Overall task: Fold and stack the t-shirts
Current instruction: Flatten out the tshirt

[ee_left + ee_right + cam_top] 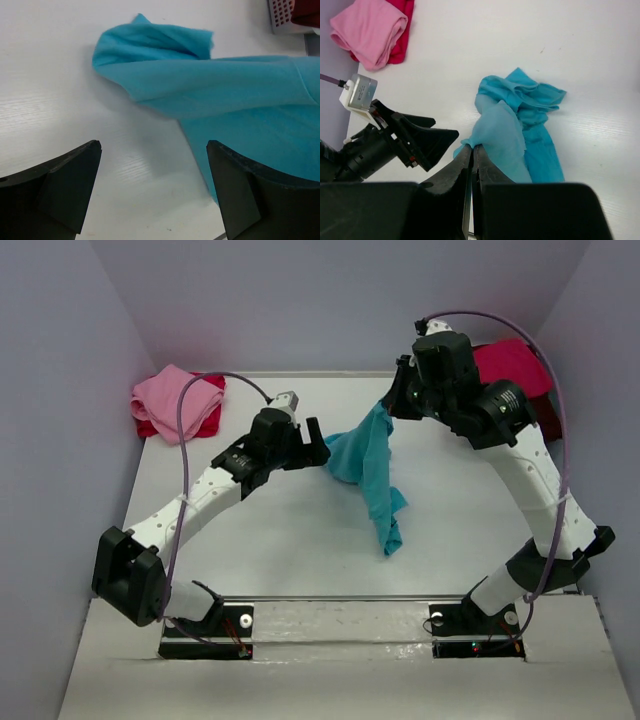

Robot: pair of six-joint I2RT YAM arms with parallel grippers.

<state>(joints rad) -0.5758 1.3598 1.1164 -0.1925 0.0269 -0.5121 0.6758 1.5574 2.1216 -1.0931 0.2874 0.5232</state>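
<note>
R gripper (388, 408) is pressed together on an upper edge of the turquoise t-shirt (368, 462) — cloth pinched between its fingertips and held up off the table (280, 540) at that end. From the pinch the shirt hangs down and trails toward the near side, with its lower part bunched on the table around centre.

L gripper (314, 452) is spread wide, holding nothing, just beside the shirt's left edge. In the left wrist view the cloth lies ahead of its fingers and reaches up to one of them; can't tell if they touch.

Back-left corner: pink t-shirt (172, 395) folded on top of a red t-shirt (208, 422). Back-right, behind the R arm — a crimson t-shirt (512, 365), partly hidden.
</note>
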